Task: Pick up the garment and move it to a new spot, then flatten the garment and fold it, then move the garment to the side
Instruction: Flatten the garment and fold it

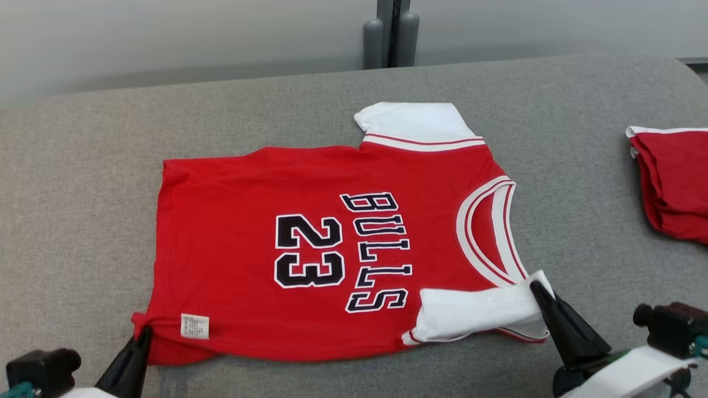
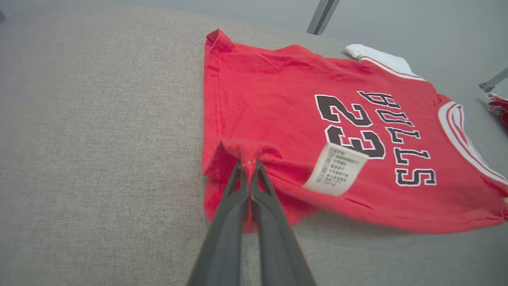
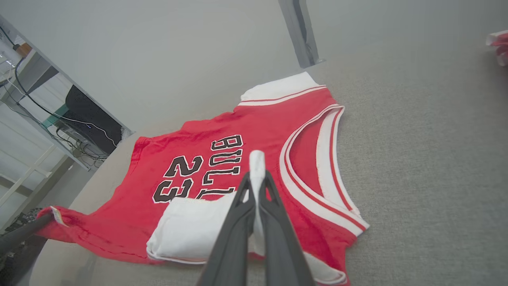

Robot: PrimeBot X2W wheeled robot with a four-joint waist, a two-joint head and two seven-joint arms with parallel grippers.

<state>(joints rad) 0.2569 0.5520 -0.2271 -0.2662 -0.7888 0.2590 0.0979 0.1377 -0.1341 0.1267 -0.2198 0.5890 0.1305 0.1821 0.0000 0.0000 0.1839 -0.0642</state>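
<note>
A red garment (image 1: 232, 243), a jersey printed "BULLS 23" with white sleeves and white collar trim, lies spread sideways on the grey padded table (image 1: 83, 182). My left gripper (image 1: 145, 330) is shut on its near hem corner, beside a white care label (image 1: 194, 325); the left wrist view shows the red cloth (image 2: 278, 111) bunched between the fingertips (image 2: 249, 163). My right gripper (image 1: 535, 286) is shut on the near white sleeve (image 1: 475, 312), which lies folded over the red cloth. In the right wrist view the white sleeve (image 3: 190, 228) rises between the fingers (image 3: 257, 174). The far sleeve (image 1: 412, 121) lies flat.
Another red and white garment (image 1: 672, 182) lies folded at the table's right edge. A grey post (image 1: 391, 33) stands behind the table against the pale wall. Shelving with cables (image 3: 51, 115) stands off the table's left end in the right wrist view.
</note>
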